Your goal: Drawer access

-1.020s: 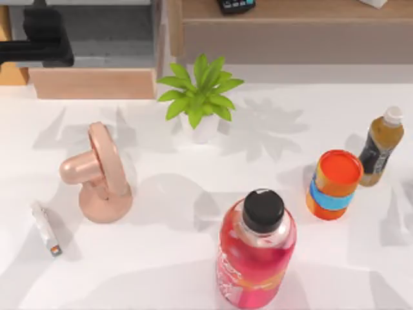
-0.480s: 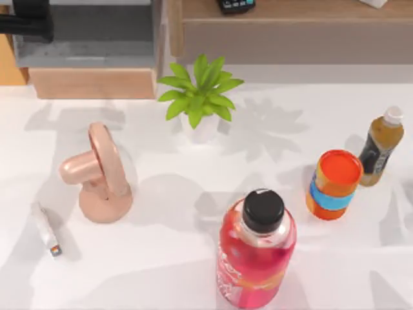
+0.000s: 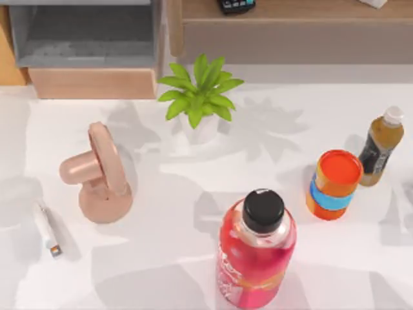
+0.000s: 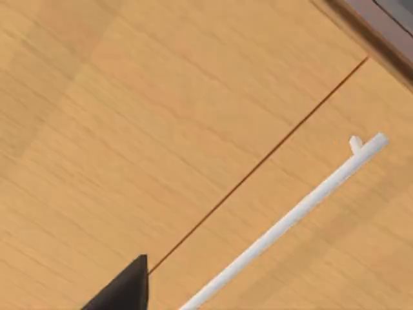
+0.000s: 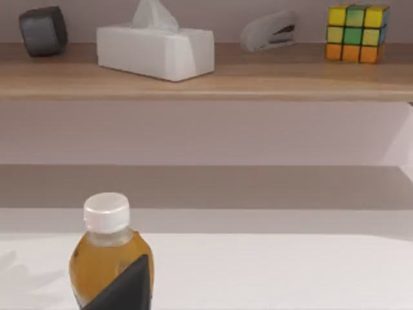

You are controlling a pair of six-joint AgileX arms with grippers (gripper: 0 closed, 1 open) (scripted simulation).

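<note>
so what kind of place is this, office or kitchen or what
Most likely a home or office desk corner: a white table with drinks and a potted plant, a wooden shelf holding a tissue box and stapler.

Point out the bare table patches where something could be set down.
Free: the stretch between the plant and the orange can, and the front-left corner below the pink fan. Crowded: the right edge, where can and tea bottle stand close.

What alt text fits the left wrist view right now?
Orange-tan wood drawer front seen close up, crossed by a thin dark seam and a white bar handle. A black tip of the left gripper pokes in at the frame's edge.
</note>
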